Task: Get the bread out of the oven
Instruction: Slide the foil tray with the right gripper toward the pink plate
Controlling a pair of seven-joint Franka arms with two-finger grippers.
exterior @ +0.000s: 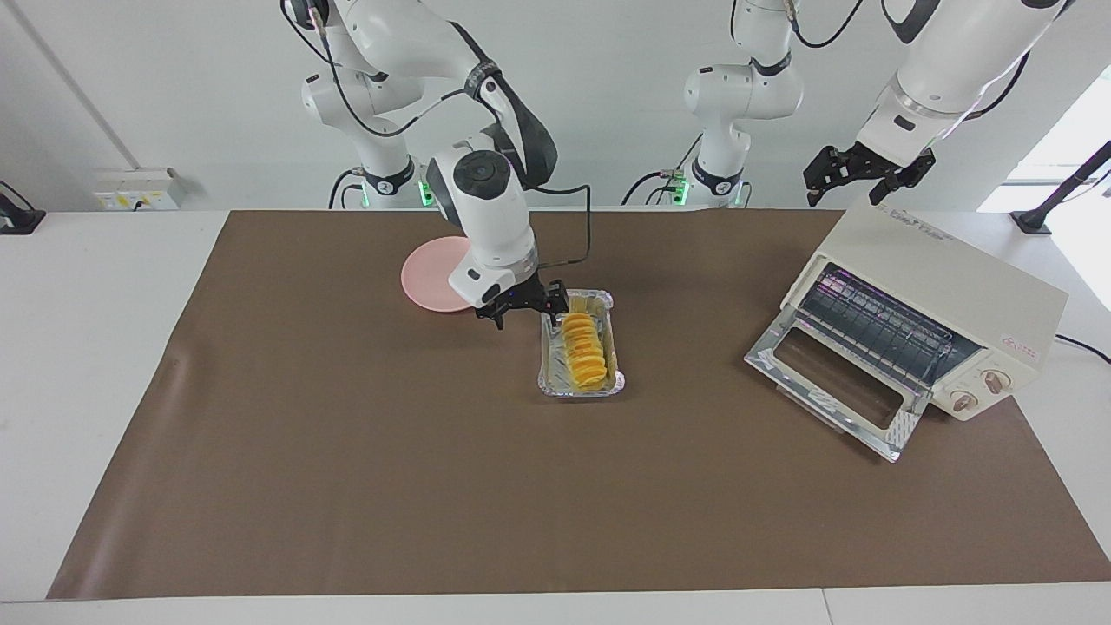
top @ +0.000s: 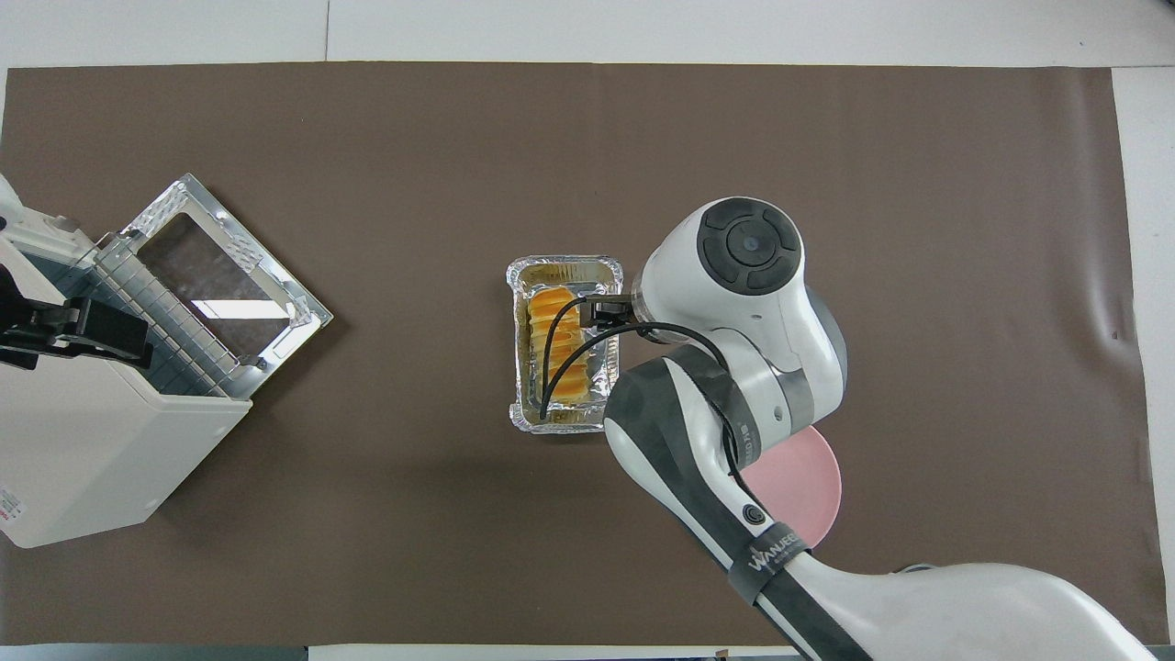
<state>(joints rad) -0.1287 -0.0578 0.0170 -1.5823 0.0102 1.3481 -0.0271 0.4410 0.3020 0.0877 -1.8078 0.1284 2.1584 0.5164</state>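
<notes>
The bread [exterior: 583,351] lies in a crinkled foil tray [exterior: 550,382] on the brown mat, mid-table; it also shows in the overhead view [top: 555,344]. The cream-white oven [exterior: 946,286] stands toward the left arm's end, its glass door [exterior: 829,382] dropped open and the wire rack bare. My right gripper [exterior: 528,317] is open and hangs over the tray's long side. I cannot tell whether it touches. My left gripper [exterior: 855,178] is open, up over the oven's top.
A pink round plate [exterior: 430,273] lies beside the right arm's wrist, nearer to the robots than the tray. The oven's open door [top: 220,275] juts out over the mat toward the tray. A cable loops from the right wrist over the tray.
</notes>
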